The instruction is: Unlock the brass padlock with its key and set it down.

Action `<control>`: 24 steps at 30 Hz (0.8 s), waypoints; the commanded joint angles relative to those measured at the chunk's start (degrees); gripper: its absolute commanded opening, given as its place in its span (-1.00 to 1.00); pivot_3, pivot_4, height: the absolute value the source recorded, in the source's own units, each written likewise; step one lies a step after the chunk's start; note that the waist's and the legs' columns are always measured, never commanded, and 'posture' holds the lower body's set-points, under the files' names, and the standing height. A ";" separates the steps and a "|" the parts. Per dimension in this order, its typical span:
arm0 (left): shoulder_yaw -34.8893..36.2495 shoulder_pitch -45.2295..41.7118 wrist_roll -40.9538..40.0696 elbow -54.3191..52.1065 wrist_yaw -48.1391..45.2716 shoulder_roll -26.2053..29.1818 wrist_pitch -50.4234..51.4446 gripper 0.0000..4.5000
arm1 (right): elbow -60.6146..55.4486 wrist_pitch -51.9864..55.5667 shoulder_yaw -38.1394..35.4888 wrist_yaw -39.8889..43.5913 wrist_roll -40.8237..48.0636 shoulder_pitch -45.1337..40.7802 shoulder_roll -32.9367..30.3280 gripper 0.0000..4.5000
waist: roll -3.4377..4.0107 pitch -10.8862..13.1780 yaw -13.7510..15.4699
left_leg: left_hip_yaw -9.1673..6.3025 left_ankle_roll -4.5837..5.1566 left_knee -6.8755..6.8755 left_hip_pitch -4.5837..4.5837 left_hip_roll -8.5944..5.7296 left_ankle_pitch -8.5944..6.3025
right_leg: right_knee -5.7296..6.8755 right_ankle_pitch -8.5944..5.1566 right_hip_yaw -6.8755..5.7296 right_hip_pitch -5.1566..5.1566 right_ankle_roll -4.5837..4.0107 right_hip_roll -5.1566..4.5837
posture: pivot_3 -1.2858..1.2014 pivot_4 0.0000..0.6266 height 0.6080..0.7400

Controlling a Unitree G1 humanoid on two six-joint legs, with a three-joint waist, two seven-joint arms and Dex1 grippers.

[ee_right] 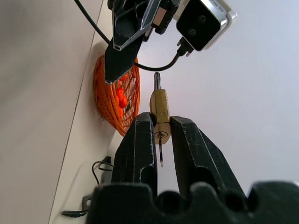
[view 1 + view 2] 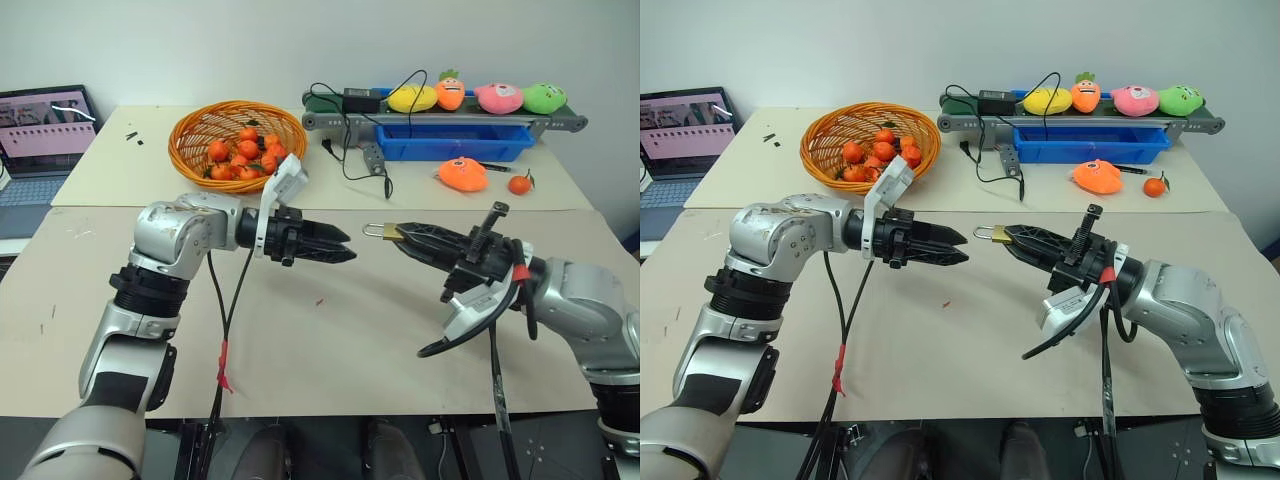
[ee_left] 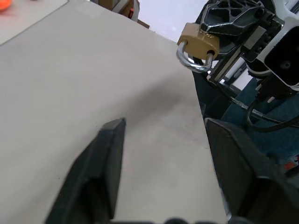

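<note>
Padlock pinched in my right gripper, mid-frame above the table
My right gripper (image 2: 400, 235) is clamped on the brass padlock (image 2: 388, 232), shackle pointing toward my left gripper (image 2: 350, 248), whose fingers stand apart, just left of the lock without touching it; orange basket (image 2: 190, 135) in the upper left

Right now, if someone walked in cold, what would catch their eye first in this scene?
The two black hands facing each other above the beige table: the right hand pinches a small brass padlock, its silver shackle toward the left hand, which stands apart from it. Behind the left arm, an orange wicker basket of tangerines stands out.
</note>
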 commanded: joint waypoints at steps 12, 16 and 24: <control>0.32 -0.36 -1.64 -3.19 0.57 -2.22 0.32 -0.99 | -2.00 2.20 -0.44 0.16 2.83 -0.26 -0.53 -0.95 | 0.00 0.00 0.03 | 0.00 0.00 0.00 0.00 0.00 0.00 | 0.00 0.00 0.00 0.00 0.00 0.00 | 0.03 -0.52 1.00; 0.21 -1.08 -2.01 -3.94 1.51 -3.86 1.12 -0.99 | -1.90 2.47 0.10 0.16 2.69 -0.25 -0.24 -0.95 | 0.00 0.00 -0.01 | 0.00 0.00 0.01 0.00 0.00 0.00 | 0.01 0.00 0.00 0.01 0.00 0.00 | 0.03 -0.52 1.00; 0.70 -3.15 -1.87 -3.26 1.91 -5.06 1.35 -0.99 | -1.59 2.37 0.87 -0.05 2.28 0.36 0.13 -0.95 | 0.00 0.00 0.01 | -0.01 0.00 0.01 0.01 0.00 0.00 | 0.01 0.00 0.00 0.01 0.00 0.00 | 0.03 -0.52 1.00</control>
